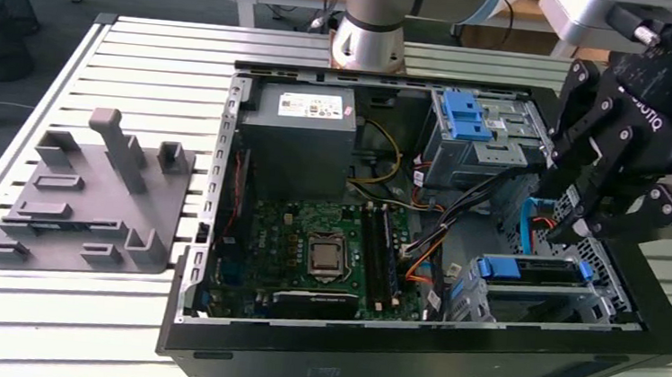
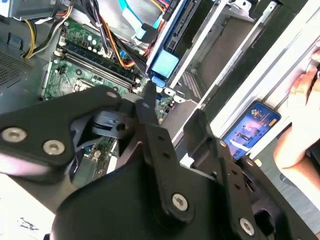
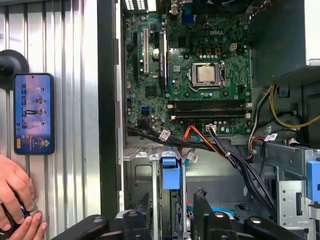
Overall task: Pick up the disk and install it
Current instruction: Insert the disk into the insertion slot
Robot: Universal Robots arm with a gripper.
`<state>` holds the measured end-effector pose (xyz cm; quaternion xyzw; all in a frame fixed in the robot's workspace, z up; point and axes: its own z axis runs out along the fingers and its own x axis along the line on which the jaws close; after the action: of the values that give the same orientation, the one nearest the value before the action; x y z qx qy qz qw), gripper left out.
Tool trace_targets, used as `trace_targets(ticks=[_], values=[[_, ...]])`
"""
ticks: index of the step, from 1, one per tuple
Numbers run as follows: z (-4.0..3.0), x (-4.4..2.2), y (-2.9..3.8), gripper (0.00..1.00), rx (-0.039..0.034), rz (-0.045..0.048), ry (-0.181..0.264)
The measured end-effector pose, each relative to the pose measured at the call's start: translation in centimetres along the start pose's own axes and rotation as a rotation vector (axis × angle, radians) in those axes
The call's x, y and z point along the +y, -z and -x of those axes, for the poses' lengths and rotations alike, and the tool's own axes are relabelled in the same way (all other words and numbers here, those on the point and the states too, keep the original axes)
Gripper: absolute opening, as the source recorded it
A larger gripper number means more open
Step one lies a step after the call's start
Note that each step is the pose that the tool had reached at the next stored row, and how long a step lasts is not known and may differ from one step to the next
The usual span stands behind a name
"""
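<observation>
Gripper [image 1: 570, 227] released, empty, over disk [image 1: 531, 270] in PC case [image 1: 419, 362]; grey fixture [image 1: 83, 205] nr edge of slatted table [image 1: 142, 56], the exterior view's left.

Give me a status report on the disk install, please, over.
Gripper over the drive cage, jaws open, empty. Disk sitting in the cage, blue tab showing. Cable bundle runs beside the cage; a hand rests on the table outside.

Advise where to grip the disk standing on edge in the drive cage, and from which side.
Grip the disk by its blue-capped exposed edge, pinching across its thin side. Come straight in through the open side of the case, where the gripper hovers: the drive cage walls seem to cover the broad faces, leaving that narrow edge free.
</observation>
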<state>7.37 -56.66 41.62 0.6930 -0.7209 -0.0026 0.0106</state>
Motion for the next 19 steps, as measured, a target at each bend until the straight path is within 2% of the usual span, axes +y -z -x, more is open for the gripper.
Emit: trace_targets(ticks=[2,5,7,8,10,16,19], values=[[0.01,-0.01,-0.36,0.36,-0.0001,0.0,0.0],[0.01,-0.02,-0.91,0.31,0.0,0.0,0.0],[0.02,-0.03,-1.27,0.19,0.0,-0.0001,0.0],[0.02,-0.03,-1.45,0.19,0.0,-0.0001,0.0],[0.02,-0.03,-1.82,0.11,-0.0001,0.0,0.0],[0.03,-0.05,-2.85,0.11,-0.0002,0.0,0.0],[0.04,-0.05,-2.87,0.11,0.0002,0.0,0.0]])
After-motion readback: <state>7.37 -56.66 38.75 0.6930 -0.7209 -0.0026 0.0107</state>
